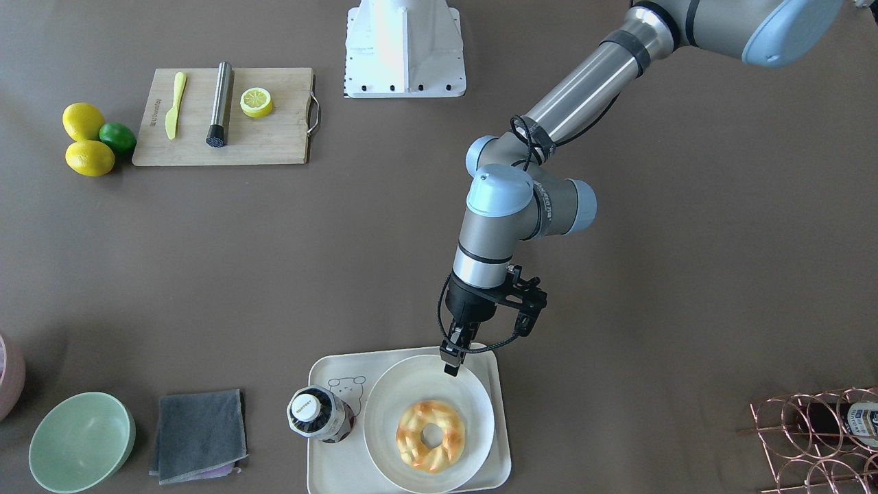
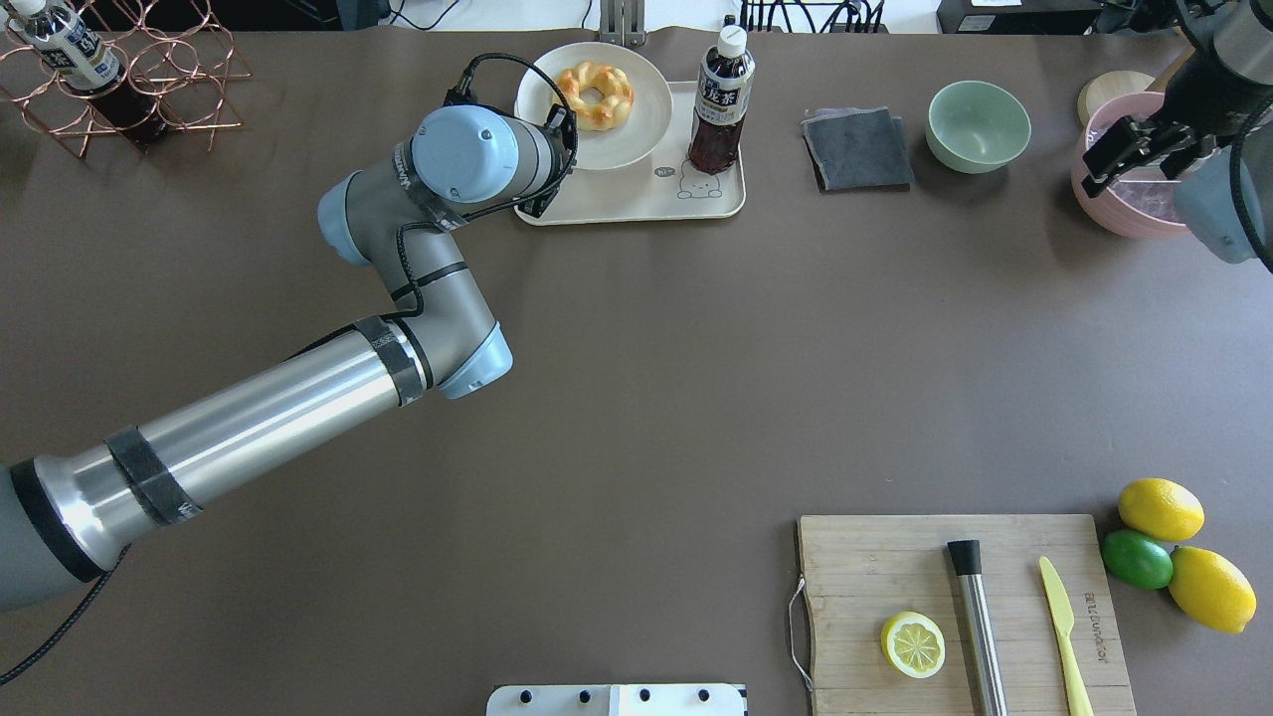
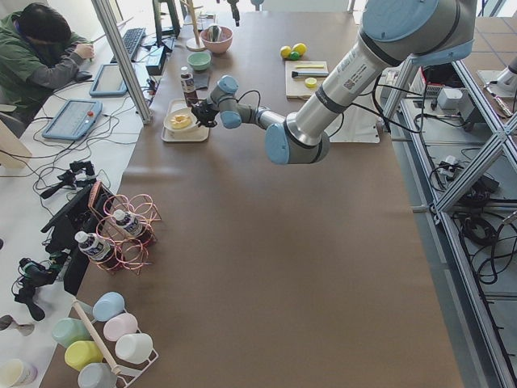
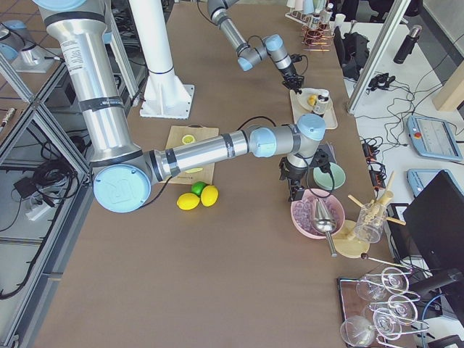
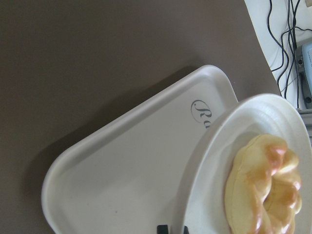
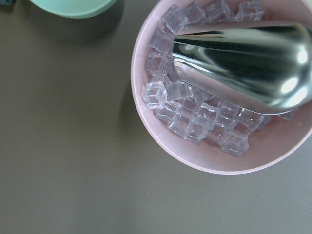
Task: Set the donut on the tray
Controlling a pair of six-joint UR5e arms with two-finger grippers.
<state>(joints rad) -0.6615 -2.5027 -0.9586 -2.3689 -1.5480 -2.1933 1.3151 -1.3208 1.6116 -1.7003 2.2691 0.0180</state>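
Note:
The donut (image 1: 431, 436), a golden braided ring, lies on a round white plate (image 1: 473, 391) that stands on the cream tray (image 1: 322, 370) at the table's far edge. My left gripper (image 1: 451, 362) is at the plate's rim on the robot's side, with its jaws nearly closed on that rim. In the left wrist view the donut (image 5: 265, 190) is at the lower right, the plate (image 5: 214, 161) overlaps the tray (image 5: 126, 165), and the left gripper (image 5: 173, 228) shows at the bottom edge. My right gripper (image 2: 1134, 159) is open and empty over a pink bowl.
A dark drink bottle (image 1: 317, 415) stands on the tray beside the plate. The pink bowl (image 6: 204, 156) holds ice cubes and a metal scoop. A green bowl (image 1: 81, 440), a grey cloth (image 1: 199, 433), a cutting board (image 1: 274, 137) and a copper wire rack (image 1: 816, 439) are also on the table.

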